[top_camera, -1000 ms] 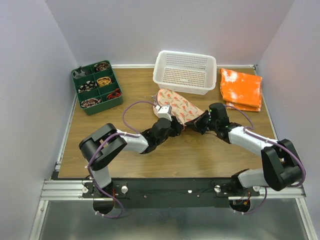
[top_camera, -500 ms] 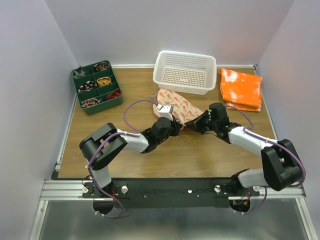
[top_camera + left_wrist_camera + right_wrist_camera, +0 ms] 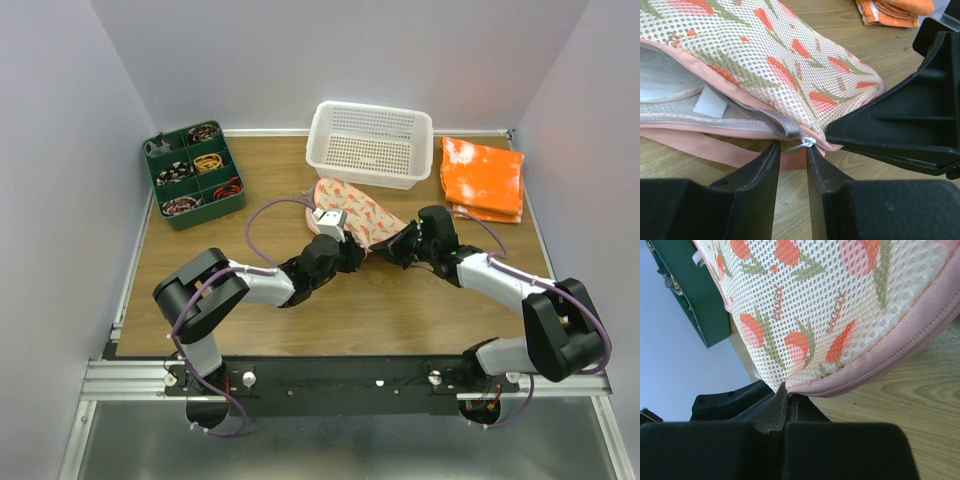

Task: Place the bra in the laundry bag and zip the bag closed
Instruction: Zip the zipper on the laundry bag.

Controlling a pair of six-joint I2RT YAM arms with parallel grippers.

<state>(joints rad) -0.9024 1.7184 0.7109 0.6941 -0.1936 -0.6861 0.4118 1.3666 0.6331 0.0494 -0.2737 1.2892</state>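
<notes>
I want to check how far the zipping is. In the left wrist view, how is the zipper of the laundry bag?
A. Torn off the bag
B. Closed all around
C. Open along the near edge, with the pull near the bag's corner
C: the laundry bag gapes along its near edge, and the white zipper pull sits near its corner, at the tips of the left end effector.

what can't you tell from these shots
The bra: unsure. In the left wrist view the laundry bag gap shows pale padding and a grey strip, possibly a strap; the top view shows only its shell.
The zipper pull: at the left claw tips; pinched or just near, unclear.
Zip's far end: cut off at the left wrist view's left edge.
The organizer contents: too small from the top.
</notes>
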